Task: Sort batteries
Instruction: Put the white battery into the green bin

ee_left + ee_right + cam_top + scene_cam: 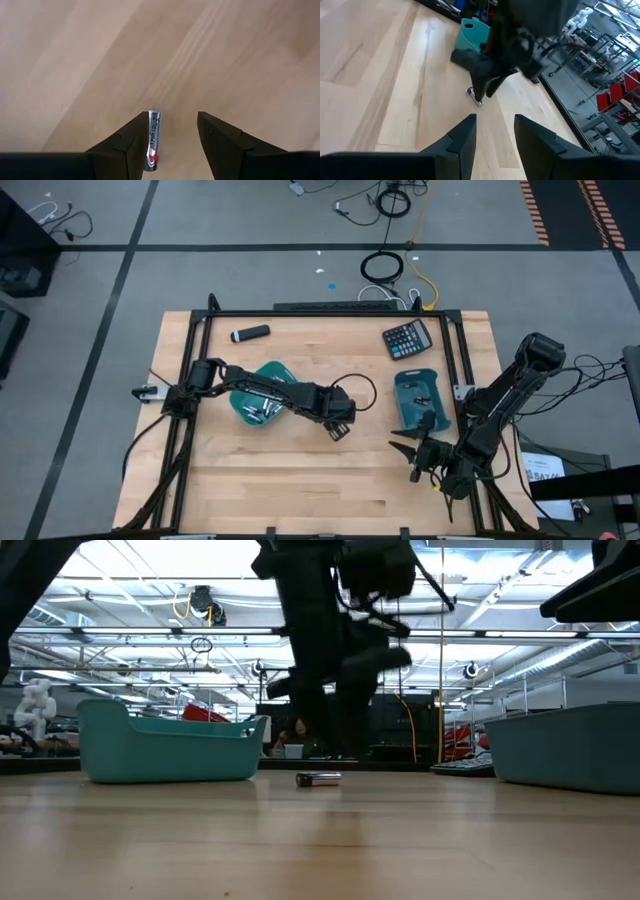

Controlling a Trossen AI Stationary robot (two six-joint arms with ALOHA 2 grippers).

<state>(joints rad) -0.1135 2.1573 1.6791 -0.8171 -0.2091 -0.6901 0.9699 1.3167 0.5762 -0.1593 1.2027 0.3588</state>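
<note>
One silvery battery (153, 137) with a red end lies on its side on the wooden table (300, 480), also seen in the low view as a battery (318, 778). My left gripper (172, 117) hangs open just above it, pointing down, with the battery between the fingers and close to one of them. In the low view the fingertips stand clear of it. More batteries (262, 412) lie in a teal bowl (268, 372) to the left. My right gripper (495, 125) waits open and empty near the table's right front, pointing toward the left gripper (482, 90).
A teal tray (400, 415) at the right holds a few small dark batteries. A calculator (408, 338) and a black marker-like cylinder (250, 333) lie near the far edge. Bare wood stretches along the near edge between the arms.
</note>
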